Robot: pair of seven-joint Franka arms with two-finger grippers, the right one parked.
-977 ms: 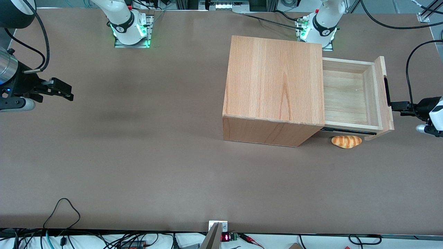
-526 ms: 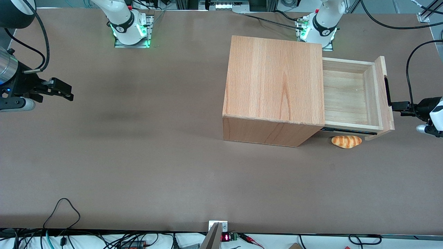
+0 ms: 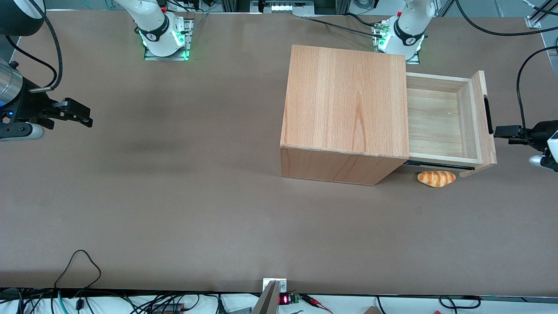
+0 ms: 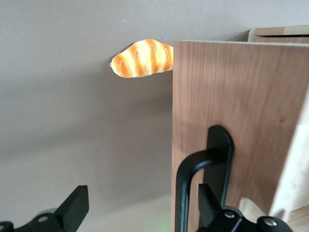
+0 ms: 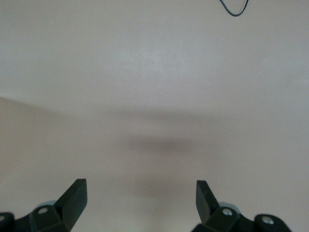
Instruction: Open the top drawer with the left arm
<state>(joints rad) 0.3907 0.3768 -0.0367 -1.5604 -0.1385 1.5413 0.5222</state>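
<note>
Facing top drawer (image 3: pixel 440 122), end effector (image 3: pixel 501 131) just apart.

1. Top drawer (image 3: pixel 449 120): shallow pale-wood tray, pulled well out of the cabinet (image 3: pixel 344 113) toward the working arm's end of the table. Right of centre in the front view, upper half.
2. Tray interior bare. Tan front panel (image 4: pixel 227 121) upright, black bar handle (image 4: pixel 203 179) on its outer face. Black side rail (image 3: pixel 438 165) exposed under the nearer edge.
3. Left arm (image 3: pixel 545 139): white shell, at the right edge of the front view, level with the drawer front.
4. Gripper (image 3: pixel 501 131): black, fingers spread apart, just off the handle, not touching.
</note>
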